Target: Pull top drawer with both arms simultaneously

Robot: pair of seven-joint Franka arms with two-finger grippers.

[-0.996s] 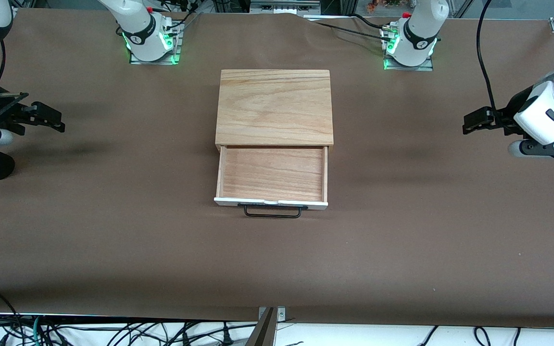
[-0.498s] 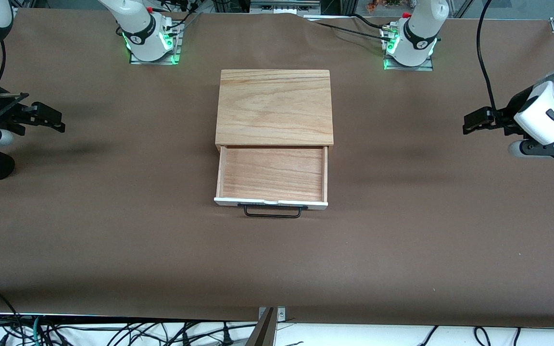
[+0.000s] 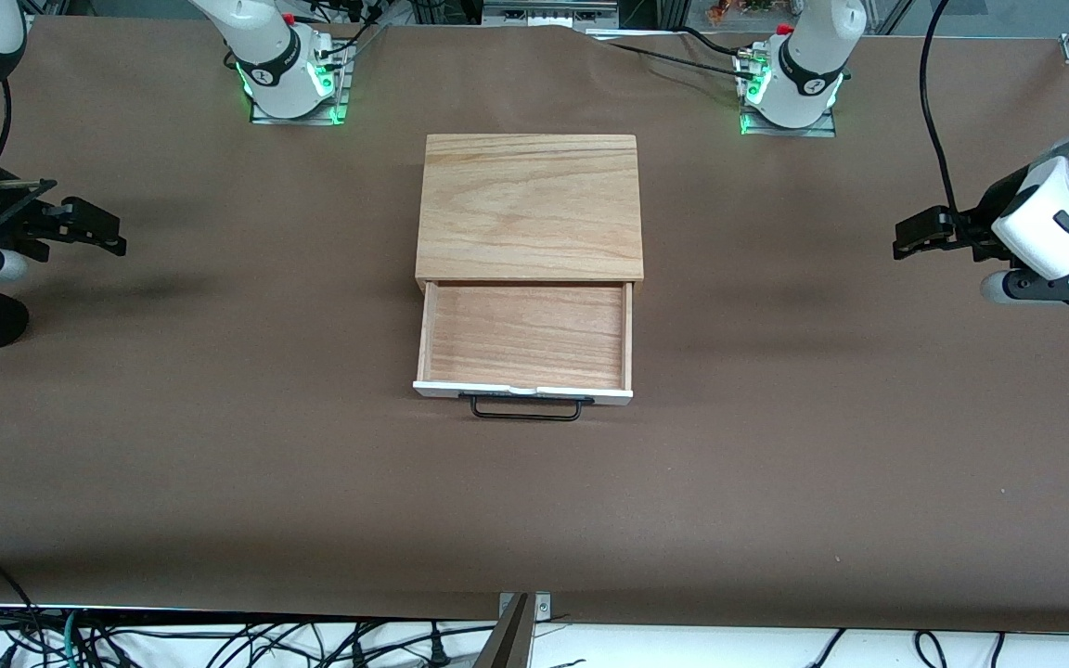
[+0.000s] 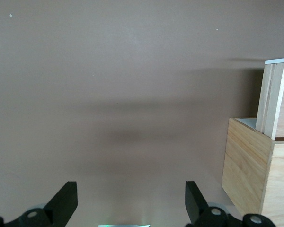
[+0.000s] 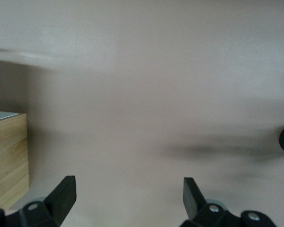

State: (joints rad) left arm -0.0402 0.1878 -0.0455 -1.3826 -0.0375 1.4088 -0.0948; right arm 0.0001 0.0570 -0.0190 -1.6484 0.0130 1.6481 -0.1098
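Observation:
The top drawer stands pulled out of the light-wood cabinet toward the front camera, its wood tray empty, white front panel and black wire handle nearest the camera. My left gripper is open and empty, held over the bare table at the left arm's end, well apart from the drawer. In the left wrist view its fingers are spread and the cabinet and drawer side show. My right gripper is open and empty over the table at the right arm's end; its fingers are spread.
The brown table surface runs wide around the cabinet. The two arm bases with green lights stand along the edge farthest from the camera. Cables hang below the nearest table edge.

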